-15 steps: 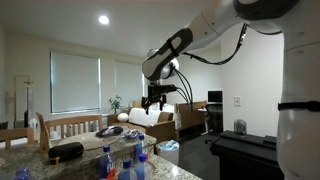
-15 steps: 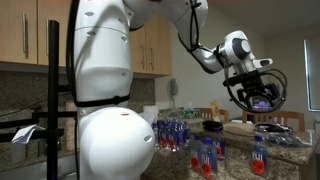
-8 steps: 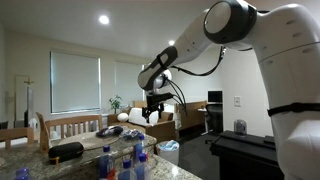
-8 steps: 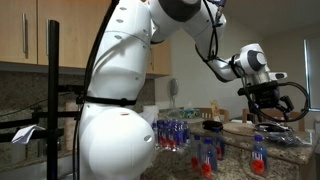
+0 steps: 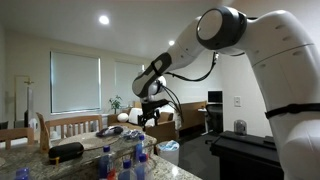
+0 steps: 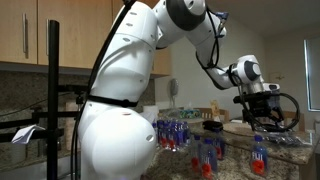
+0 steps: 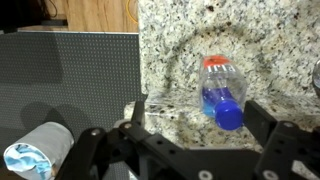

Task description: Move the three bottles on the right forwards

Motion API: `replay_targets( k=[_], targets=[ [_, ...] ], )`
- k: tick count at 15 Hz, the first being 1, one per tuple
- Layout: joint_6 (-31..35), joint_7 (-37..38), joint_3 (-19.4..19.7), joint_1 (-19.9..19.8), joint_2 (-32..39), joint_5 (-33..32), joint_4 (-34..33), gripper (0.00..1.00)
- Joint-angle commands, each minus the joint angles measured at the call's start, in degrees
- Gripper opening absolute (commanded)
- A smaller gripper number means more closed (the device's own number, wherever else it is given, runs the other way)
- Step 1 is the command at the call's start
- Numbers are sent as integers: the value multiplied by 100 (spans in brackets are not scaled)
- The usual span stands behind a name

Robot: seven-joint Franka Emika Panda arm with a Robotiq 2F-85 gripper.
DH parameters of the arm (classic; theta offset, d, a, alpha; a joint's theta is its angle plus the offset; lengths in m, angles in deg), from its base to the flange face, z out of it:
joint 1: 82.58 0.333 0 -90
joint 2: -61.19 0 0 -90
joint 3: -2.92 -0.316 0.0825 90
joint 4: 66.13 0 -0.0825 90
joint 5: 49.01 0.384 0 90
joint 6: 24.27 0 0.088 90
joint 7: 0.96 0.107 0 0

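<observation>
Shift: Over the past second the arm has swung down, bringing the gripper lower over the countertop. The bottles stand where they stood.
Gripper: The jaws are spread wide and hold nothing. In both exterior views it hangs in the air, clear of everything on the counter.
Wrist view: The two fingers reach in from the bottom edge. A single bottle sits on the speckled granite below and between them, touching neither. Whether it is upright cannot be told from this angle.
Bottles: They are small and clear, with blue caps and red-orange labels. A packed group stands upright toward the back of the counter. A few more stand apart nearer the camera, and one of these, the right-hand one in the second exterior view, is almost straight under the gripper with open air between them.
Task's three: These views do not show which three of the identical bottles are the right-hand ones.
Black oval object: It lies flat on the counter near several blue caps.
Beside the counter: The dark grey floor shows past the granite's edge, with a crumpled white-and-blue bundle down there.
</observation>
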Motion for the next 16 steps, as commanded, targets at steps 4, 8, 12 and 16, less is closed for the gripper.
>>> replay_targets(
  k=[4, 8, 12, 16],
  targets=[
    [9, -171, -84, 48, 720, 240, -499, 100],
    [-104, -303, -200, 7, 1098, 627, -928, 100],
    [-214, -176, -205, 58, 1281, 699, -1203, 67],
    [-437, 2, -138, 83, 1273, 658, -1267, 39]
  ],
)
